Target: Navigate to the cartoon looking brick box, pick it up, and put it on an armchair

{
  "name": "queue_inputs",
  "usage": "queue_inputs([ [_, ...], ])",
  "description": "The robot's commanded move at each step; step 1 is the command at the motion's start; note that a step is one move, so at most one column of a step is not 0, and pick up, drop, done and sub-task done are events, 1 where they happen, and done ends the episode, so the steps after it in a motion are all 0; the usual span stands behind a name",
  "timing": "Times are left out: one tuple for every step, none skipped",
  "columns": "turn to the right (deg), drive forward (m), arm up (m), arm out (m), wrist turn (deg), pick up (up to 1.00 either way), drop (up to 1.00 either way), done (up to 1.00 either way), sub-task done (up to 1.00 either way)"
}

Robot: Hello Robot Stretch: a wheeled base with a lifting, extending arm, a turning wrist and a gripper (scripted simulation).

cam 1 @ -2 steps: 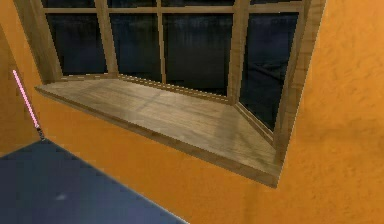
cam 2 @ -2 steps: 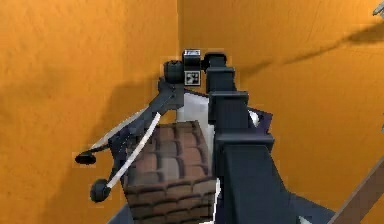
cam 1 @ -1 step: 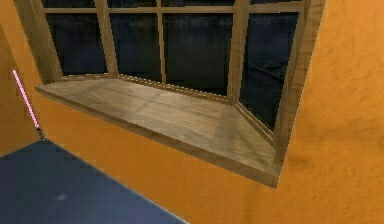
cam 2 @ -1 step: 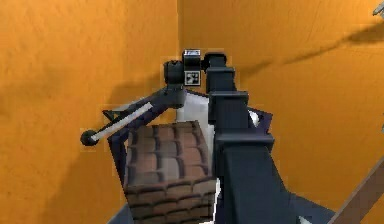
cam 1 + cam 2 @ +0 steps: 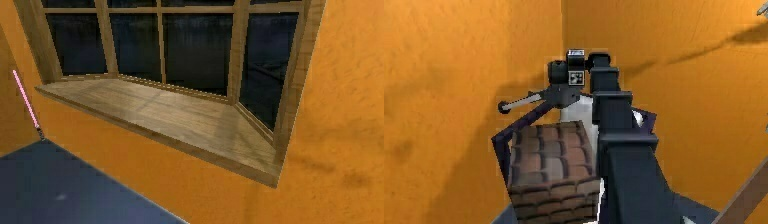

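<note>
A cartoon-looking brick box, reddish-brown with rounded bricks, sits low in the arm side view, just left of the dark arm bar. Above it is the gripper, whose thin fingers point left against the orange wall. Two white marker squares stand at the arm's far end. A dark purple edge shows beside the box. I cannot tell whether the gripper holds the box or whether the box rests on something.
A bay window with dark panes and a wide wooden sill fills the wall ahead. Orange walls close in on the forward view and meet in a corner in the arm side view. Blue floor lies at lower left, beside a thin pink rod.
</note>
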Motion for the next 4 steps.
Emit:
queue_inputs([
  [0.0, 0.0, -0.46, 0.0, 0.0, 0.0, 0.0, 0.0, 0.0],
  [0.0, 0.0, 0.0, 0.0, 0.0, 1.0, 0.0, 0.0, 0.0],
  [0.0, 0.0, 0.1, 0.0, 0.0, 0.0, 0.0, 0.0, 0.0],
  [0.0, 0.0, 0.36, 0.0, 0.0, 0.0, 0.0, 0.0, 0.0],
])
